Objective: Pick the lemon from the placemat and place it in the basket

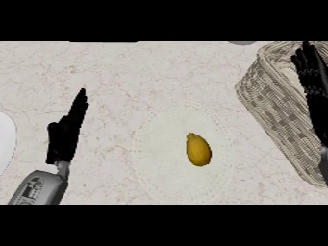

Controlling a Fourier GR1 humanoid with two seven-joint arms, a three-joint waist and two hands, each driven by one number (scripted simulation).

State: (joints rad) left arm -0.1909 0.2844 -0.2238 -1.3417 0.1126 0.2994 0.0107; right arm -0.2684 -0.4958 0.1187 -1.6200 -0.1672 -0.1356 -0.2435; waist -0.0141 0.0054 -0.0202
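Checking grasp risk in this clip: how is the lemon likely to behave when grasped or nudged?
The lemon lies on its side on the placemat; its rounded oval body would probably roll sideways if nudged. Its smooth skin may slip between fingers. It looks rigid and unlikely to deform.

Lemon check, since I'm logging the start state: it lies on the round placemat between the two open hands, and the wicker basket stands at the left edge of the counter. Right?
One thing is off: the wicker basket stands at the right side, not the left, as the head view shows. The lemon does lie on the round placemat, between the open left hand and right hand.
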